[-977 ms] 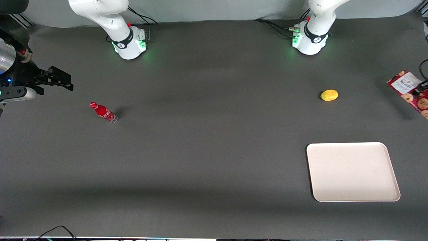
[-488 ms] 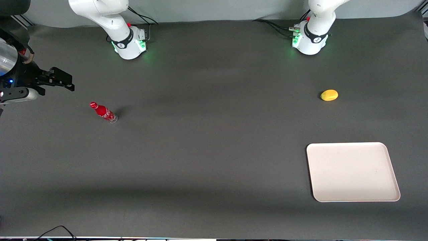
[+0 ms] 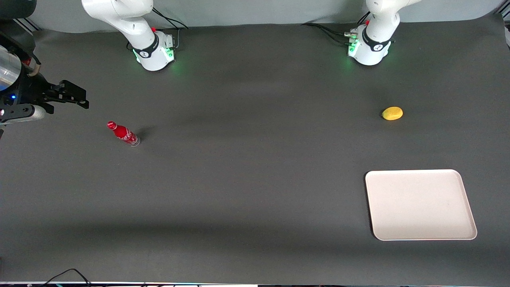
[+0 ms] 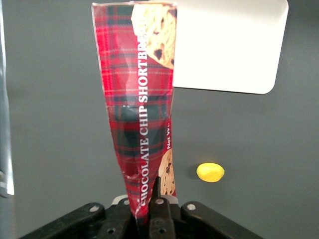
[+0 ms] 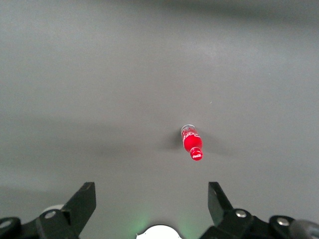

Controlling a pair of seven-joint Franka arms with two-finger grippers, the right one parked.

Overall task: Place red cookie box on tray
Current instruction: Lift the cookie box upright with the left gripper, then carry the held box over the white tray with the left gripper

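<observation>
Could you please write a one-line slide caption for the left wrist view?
The gripper, shut on the red cookie box, holds it in the air above the table, with the tray and a yellow lemon below.

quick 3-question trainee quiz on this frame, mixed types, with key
1. True or false: the red cookie box already lies flat on the tray.
2. What does the left arm's tool have between its fingers? A) the yellow fruit B) the red cookie box C) the small red bottle D) nothing
3. Fill in: of the yellow fruit and the small red bottle, the one lying toward the parked arm's end of the table is the ____.

Key
1. False. The tray is bare in the front view; the box hangs in the tool, off that view.
2. B. The tool is shut on one end of the box.
3. small red bottle.
</observation>
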